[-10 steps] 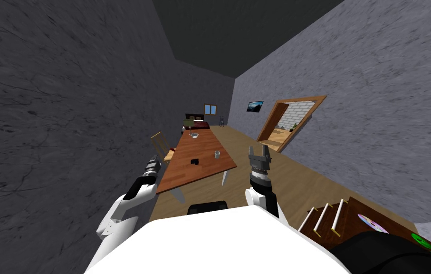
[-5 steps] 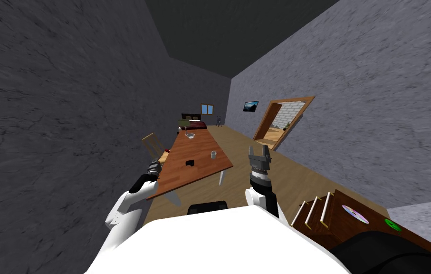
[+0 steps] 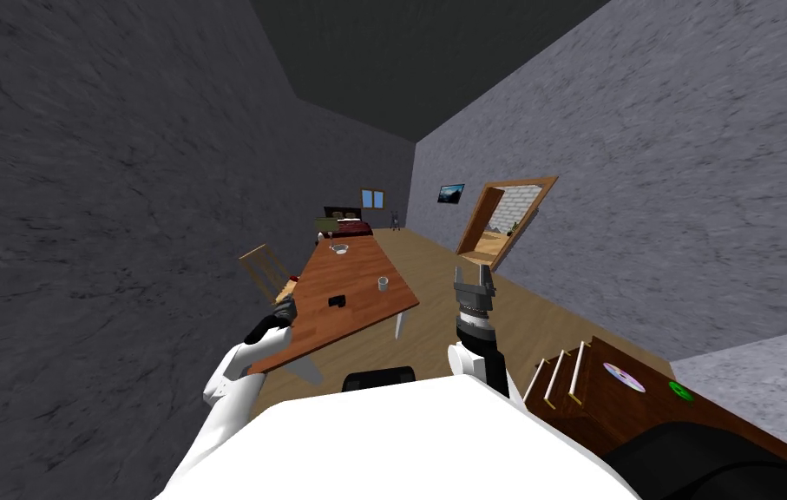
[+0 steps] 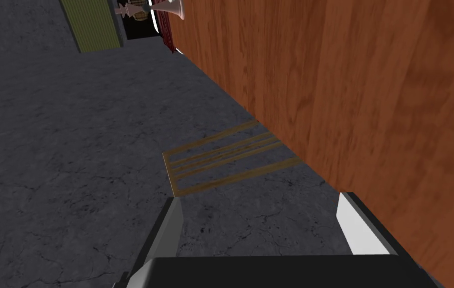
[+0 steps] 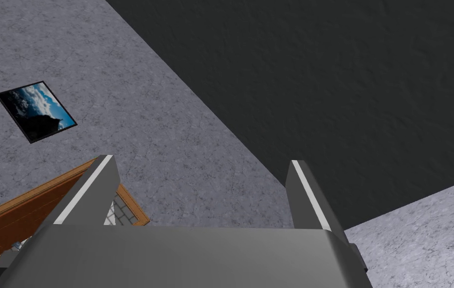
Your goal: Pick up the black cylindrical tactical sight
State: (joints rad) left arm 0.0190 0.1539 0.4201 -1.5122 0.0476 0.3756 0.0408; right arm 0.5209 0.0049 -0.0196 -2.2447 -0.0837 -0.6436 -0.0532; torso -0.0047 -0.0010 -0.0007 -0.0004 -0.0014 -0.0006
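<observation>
A small black sight (image 3: 336,300) lies on the long wooden table (image 3: 357,282), toward its near end. My left gripper (image 3: 285,305) hovers at the table's near left edge, a short way left of the sight. In the left wrist view its fingers (image 4: 170,230) stand open with nothing between them, beside the table's wooden edge (image 4: 351,100). My right gripper (image 3: 474,282) is raised right of the table, and the right wrist view shows its fingers (image 5: 95,187) open and empty.
A white cup (image 3: 382,283) stands on the table right of the sight, and a bowl (image 3: 340,248) sits farther back. A wooden chair (image 3: 263,269) stands at the table's left side by the dark wall. A brown cabinet (image 3: 608,391) is at my near right. An open doorway (image 3: 500,221) is in the right wall.
My view has turned right, so the table and cabinet have shifted left in the head view. My left arm has moved in to the table's near left edge. The right arm holds still.
</observation>
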